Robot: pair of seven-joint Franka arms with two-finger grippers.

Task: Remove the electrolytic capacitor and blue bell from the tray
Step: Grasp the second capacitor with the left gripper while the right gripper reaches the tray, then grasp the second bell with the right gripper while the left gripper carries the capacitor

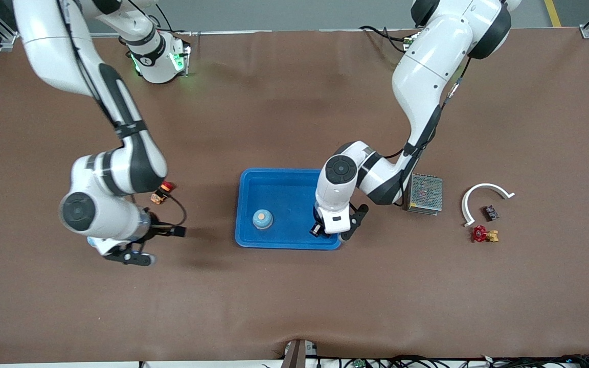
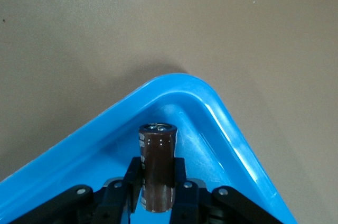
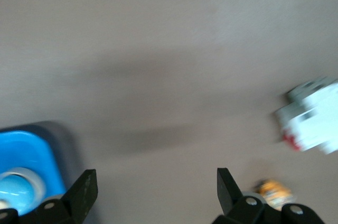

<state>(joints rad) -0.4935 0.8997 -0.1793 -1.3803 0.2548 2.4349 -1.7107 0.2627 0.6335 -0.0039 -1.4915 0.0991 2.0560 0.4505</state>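
Observation:
The blue tray (image 1: pixel 294 189) lies in the middle of the table. The bell (image 1: pixel 262 219), blue with a tan top, stands in it toward the right arm's end; it also shows in the right wrist view (image 3: pixel 13 187). My left gripper (image 1: pixel 320 230) is low over the tray's corner nearest the front camera at the left arm's end. It is shut on the dark brown capacitor (image 2: pixel 157 147), still standing on the tray floor (image 2: pixel 84 160). My right gripper (image 1: pixel 123 253) is open and empty (image 3: pixel 156 179) over bare table, apart from the tray toward the right arm's end.
A small orange and red part (image 1: pixel 162 192) lies beside the right arm. Toward the left arm's end are a grey mesh box (image 1: pixel 425 193), a white curved piece (image 1: pixel 470 220), a small dark module (image 1: pixel 490 212) and a red valve (image 1: pixel 482 234).

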